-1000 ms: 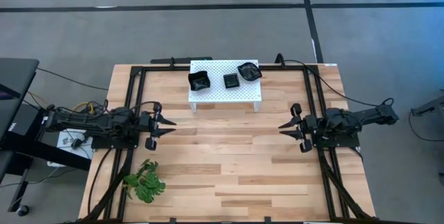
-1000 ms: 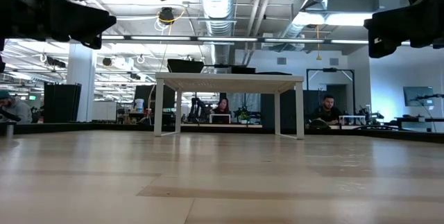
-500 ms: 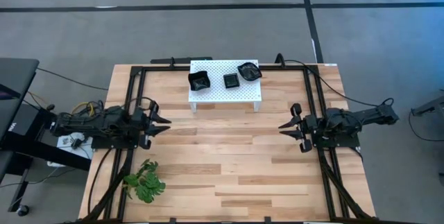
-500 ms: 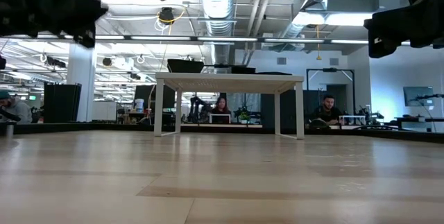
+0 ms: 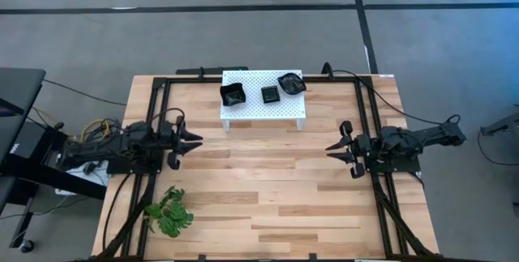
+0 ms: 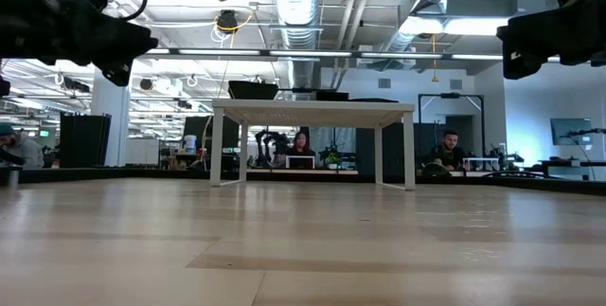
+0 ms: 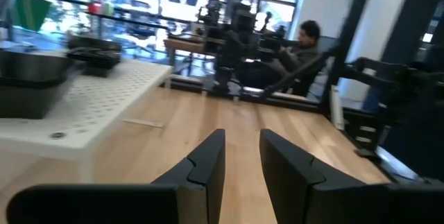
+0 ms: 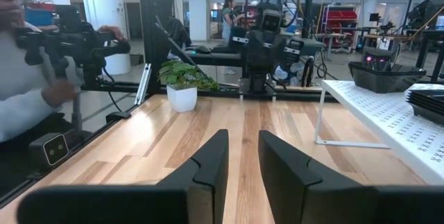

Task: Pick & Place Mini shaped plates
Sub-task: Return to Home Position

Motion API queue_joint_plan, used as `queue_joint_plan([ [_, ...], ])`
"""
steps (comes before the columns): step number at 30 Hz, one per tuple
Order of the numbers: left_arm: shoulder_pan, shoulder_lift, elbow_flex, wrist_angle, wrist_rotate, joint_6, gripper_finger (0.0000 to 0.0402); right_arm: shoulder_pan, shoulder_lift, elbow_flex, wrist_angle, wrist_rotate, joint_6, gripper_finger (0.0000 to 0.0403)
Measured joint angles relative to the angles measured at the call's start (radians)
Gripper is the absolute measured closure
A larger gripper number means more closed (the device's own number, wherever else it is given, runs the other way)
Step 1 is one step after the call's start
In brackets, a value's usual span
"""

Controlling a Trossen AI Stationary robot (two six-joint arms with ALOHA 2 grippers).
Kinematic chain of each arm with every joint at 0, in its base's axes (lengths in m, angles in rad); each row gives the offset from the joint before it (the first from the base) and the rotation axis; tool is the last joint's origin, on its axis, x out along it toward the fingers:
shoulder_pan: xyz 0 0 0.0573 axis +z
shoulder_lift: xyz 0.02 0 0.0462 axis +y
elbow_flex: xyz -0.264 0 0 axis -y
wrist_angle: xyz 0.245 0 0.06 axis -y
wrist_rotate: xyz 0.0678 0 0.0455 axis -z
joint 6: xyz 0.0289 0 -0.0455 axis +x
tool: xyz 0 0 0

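Left gripper (image 5: 193, 141) is at the left edge of the table (image 5: 268, 197), jaws a little apart with nothing between them. Right gripper (image 5: 331, 151) mirrors it at the right edge, same deal: small gap, empty. From above, the plates (image 5: 233, 94) are all up on the white platform (image 5: 263, 109) at the far side of the table, in three little black stacks. One is at the left end, a square one sits in the middle, and one is at the right back corner. The plant (image 5: 169, 212) lies near the front left corner, well apart from everything.

Low view: the platform stands straight ahead on its legs, dark plates just peeking over its top. Both arms hang in at the upper corners.

Left wrist view: two dark fingers (image 7: 208, 161) with a narrow gap, platform and plates off to one side, and a seated person (image 7: 305, 37) in the room behind.

Right wrist view: same narrow gap, bare wood ahead, platform and plates at the side. The plant and the left arm are across the table.
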Motion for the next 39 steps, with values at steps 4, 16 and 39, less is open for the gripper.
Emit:
queue_joint_plan([
  [4,0.059,0.000,0.000,0.000,0.000,0.000,0.0309,0.000,0.000,0.000,0.000,0.000,0.000,0.0328],
  [16,-0.015,0.000,0.000,0.008,0.004,0.000,0.0309,0.000,0.000,0.000,0.000,0.000,0.000,0.0328],
  [39,-0.033,0.002,0.000,0.016,0.000,0.000,0.0309,0.000,0.000,0.000,0.000,0.000,0.000,0.0328],
])
